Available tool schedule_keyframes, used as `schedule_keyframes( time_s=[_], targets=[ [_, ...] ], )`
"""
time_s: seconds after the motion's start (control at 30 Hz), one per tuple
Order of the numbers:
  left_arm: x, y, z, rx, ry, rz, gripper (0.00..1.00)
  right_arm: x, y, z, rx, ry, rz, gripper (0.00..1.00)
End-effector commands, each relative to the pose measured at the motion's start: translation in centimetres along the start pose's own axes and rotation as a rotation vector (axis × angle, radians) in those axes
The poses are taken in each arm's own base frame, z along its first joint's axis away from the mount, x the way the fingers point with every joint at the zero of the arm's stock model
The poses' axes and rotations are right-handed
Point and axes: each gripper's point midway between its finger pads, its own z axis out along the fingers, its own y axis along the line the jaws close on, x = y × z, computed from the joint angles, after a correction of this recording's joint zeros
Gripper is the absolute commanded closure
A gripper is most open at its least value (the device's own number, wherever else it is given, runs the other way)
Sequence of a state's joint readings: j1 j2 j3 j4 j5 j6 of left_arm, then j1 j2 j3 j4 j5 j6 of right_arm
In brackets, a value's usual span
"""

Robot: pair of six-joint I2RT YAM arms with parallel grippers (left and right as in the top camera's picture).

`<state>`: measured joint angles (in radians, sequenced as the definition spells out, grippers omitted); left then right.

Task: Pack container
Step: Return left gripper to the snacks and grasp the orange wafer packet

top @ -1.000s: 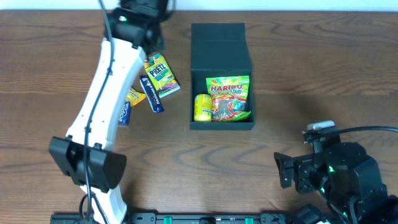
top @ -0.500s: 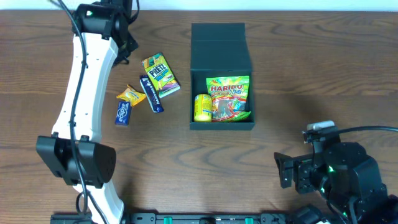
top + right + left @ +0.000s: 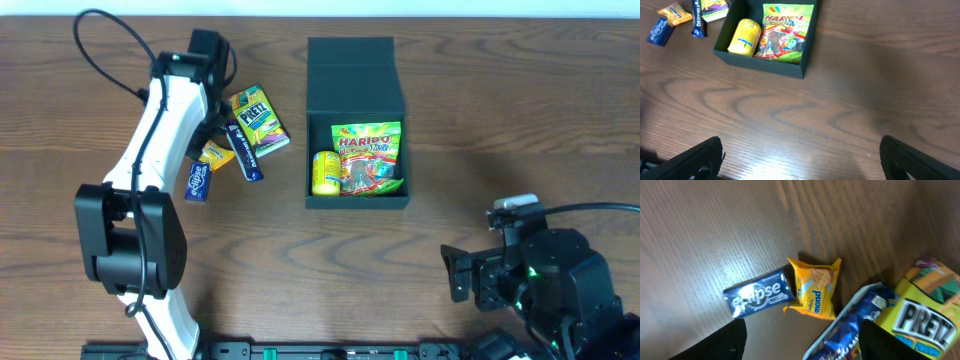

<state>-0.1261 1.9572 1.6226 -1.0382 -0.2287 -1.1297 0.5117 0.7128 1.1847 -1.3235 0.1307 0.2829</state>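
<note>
Rightward, wide tabletop (image 3: 510, 120) beside container (image 3: 357, 203) (lid open)

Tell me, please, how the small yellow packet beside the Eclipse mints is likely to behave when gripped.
The yellow packet looks like a crimped, puffy pouch, so it probably crumples and feels light. Its glossy film may slip. Lying flat, it should not roll.

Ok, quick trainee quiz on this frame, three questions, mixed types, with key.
1. True or false: the Haribo bag lies inside the container.
2. Which item lies outside the container? A: Eclipse mints. B: a banana. C: a mug.
3. Name the brand printed on the yellow box outside the container.

Key: 1 true; 2 A; 3 Pretz.
</note>
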Motion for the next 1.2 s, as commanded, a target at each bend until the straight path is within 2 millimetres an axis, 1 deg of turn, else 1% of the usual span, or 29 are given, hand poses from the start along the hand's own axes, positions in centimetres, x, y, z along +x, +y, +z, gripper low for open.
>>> schedule_keyframes(
  time_s=[0.0,0.07,0.27,0.5,0.6,0.67,0.83,1.07,1.17],
  targets=[
    [0.6,0.2,1.9,-0.011,0.006,-0.037,0.27,-0.2,-0.3,-0.2,0.011,-0.010,-0.002,0.01],
    [0.9,-0.2,2.8,0.016,0.006,-0.043,0.26,-0.2,-0.3,-0.2,0.011,-0.010,-0.002,0.01],
    [1.0,-1.0,4.0,0.060,-0.009,-0.056,0.27,-0.2,-0.3,-0.2,0.011,-0.010,-0.003,0.01],
    [1.6,-0.6,5.4,0.063,-0.010,-0.058,0.29,-0.2,-0.3,-0.2,0.011,-0.010,-0.002,0.01],
    [1.8,-0.6,5.8,0.068,-0.008,-0.058,0.28,-0.2,-0.3,-0.2,0.011,-0.010,-0.002,0.01],
    [1.8,-0.7,6.1,0.078,-0.012,-0.061,0.27,-0.2,-0.3,-0.2,0.011,-0.010,-0.002,0.01],
    [1.7,-1.6,6.9,0.105,-0.027,-0.059,0.28,-0.2,-0.3,-0.2,0.011,-0.010,-0.003,0.01],
    [2.2,-1.4,8.2,0.079,-0.011,-0.051,0.28,-0.2,-0.3,-0.2,0.011,-0.010,-0.002,0.01],
    [2.3,-1.6,8.5,0.080,-0.013,-0.051,0.31,-0.2,-0.3,-0.2,0.011,-0.010,-0.002,0.01]
  ],
)
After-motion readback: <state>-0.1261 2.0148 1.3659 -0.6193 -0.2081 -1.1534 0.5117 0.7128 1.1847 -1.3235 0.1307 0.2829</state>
